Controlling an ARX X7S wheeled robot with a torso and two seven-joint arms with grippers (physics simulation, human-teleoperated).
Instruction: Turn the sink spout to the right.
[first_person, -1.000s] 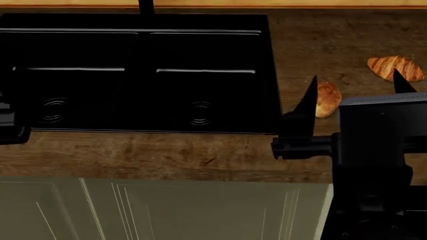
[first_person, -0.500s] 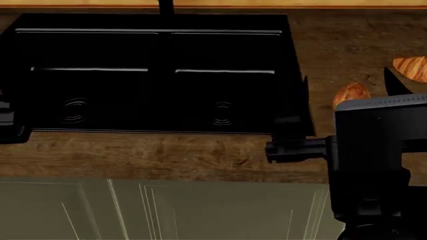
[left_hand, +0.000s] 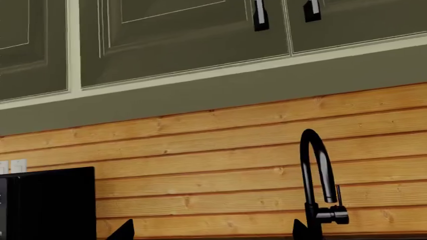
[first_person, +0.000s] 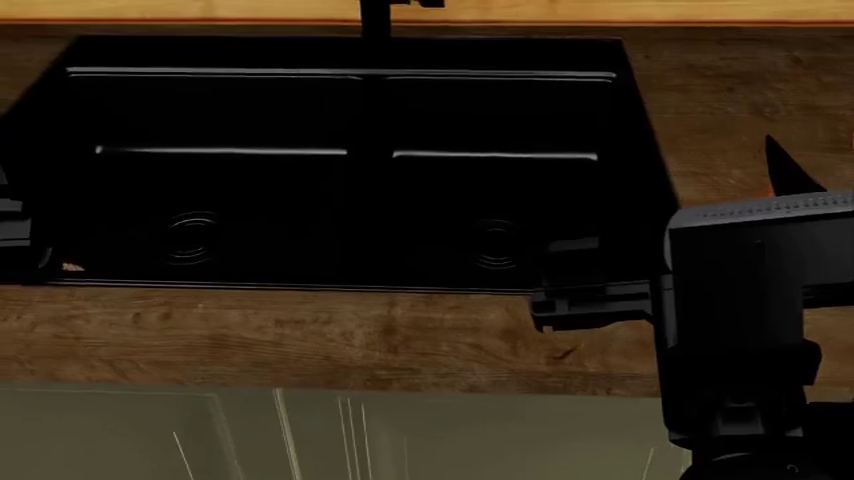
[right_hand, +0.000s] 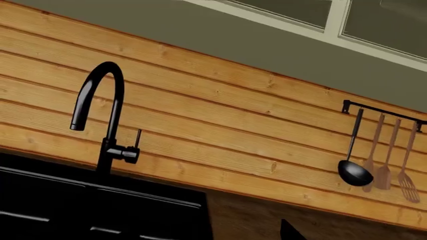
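Sink (first_person: 641, 120) farther right, pastries gone

You are working in a home kitchen: a black double-basin sink (first_person: 347, 110) is sitting in a wooden countertop (first_person: 334, 335), with its gooseneck sink spout (right_hand: 100, 110) standing before a backsplash of horizontal wood planks (right_hand: 253, 125). Grey-green panelled wall cabinets (left_hand: 180, 35) are hanging above, a rail of ladle and spatulas (right_hand: 380, 160) is hanging on the wall, and a black appliance (left_hand: 47, 202) is sitting beside the sink
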